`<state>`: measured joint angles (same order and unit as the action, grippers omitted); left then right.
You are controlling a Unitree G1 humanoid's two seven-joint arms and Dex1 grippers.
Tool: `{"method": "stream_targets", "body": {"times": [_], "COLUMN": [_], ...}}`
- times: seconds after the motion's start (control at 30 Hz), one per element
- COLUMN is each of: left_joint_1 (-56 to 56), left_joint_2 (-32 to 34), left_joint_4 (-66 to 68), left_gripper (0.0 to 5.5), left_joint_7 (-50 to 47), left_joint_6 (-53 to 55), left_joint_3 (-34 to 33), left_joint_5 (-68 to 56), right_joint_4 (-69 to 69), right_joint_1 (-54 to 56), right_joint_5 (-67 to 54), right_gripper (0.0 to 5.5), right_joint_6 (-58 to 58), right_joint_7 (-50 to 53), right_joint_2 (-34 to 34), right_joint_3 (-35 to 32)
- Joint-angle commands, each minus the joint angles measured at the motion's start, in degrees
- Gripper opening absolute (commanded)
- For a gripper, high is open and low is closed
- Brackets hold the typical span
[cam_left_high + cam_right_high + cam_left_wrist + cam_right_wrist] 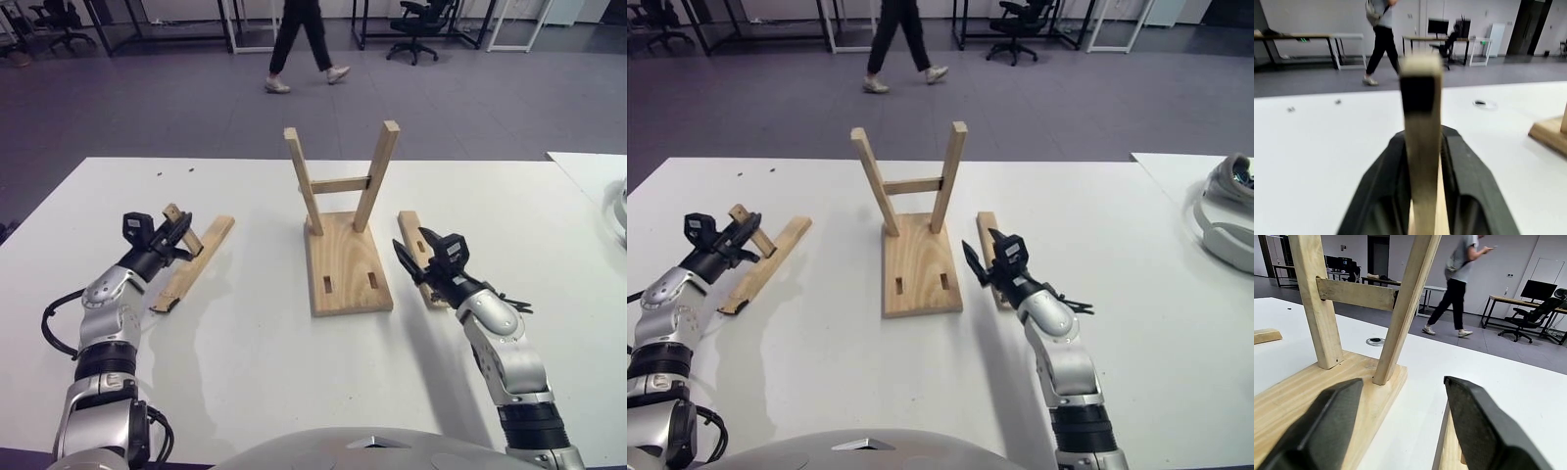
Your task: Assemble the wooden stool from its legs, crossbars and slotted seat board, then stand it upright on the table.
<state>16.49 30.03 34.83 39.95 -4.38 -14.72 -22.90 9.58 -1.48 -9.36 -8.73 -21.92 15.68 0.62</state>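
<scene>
The slotted seat board (348,264) lies flat mid-table with two legs (306,181) standing up from its far end, joined by a crossbar (339,184). Two slots (350,283) at its near end are open. At the left lies another leg assembly (199,259). My left gripper (182,238) is shut on its wooden crossbar. A loose wooden leg (411,235) lies just right of the board. My right gripper (409,241) hovers open over it, fingers (1327,421) apart with nothing between them.
A white headset (1225,220) rests on the table's far right. A small round hole (1374,340) shows in the tabletop beyond the board. The near half of the white table (274,372) is bare. Office chairs and desks stand on the floor behind.
</scene>
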Motion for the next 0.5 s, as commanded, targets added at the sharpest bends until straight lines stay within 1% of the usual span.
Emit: {"method": "stream_targets", "body": {"times": [0.03,0.1,0.2,0.3,0.4,0.5], "left_joint_1": [1.26,-0.65,-4.27,-7.21,-8.85,-9.76], "left_joint_2": [4.24,6.14,8.32,9.15,9.29,9.26], "left_joint_4": [-0.68,-2.96,-8.14,-11.16,-12.83,-12.28], "left_gripper": [1.44,1.71,2.3,2.86,3.28,3.28], "left_joint_7": [0.13,-0.26,1.69,1.93,2.16,1.81], "left_joint_6": [2.8,5.6,12.91,17.97,20.89,20.98], "left_joint_3": [3.29,4.7,5.79,5.92,5.93,7.58], "left_joint_5": [5.98,8.56,8.84,8.73,8.8,10.92], "right_joint_4": [-1.18,-1.39,-1.9,-1.82,-2.18,-2.54], "right_joint_1": [1.56,1.4,0.81,0.09,-0.34,-0.2], "right_joint_5": [0.31,0.42,0.58,0.82,1.03,1.41], "right_gripper": [3.09,3.09,3.09,3.09,3.09,3.09], "right_joint_6": [0.69,1.04,1.66,1.99,2.39,2.55], "right_joint_7": [0.06,0.18,0.18,0.45,0.61,0.71], "right_joint_2": [-0.15,-0.38,-0.58,-1.01,-1.41,-1.65], "right_joint_3": [-0.15,-0.12,-0.31,-0.03,0.25,0.78]}}
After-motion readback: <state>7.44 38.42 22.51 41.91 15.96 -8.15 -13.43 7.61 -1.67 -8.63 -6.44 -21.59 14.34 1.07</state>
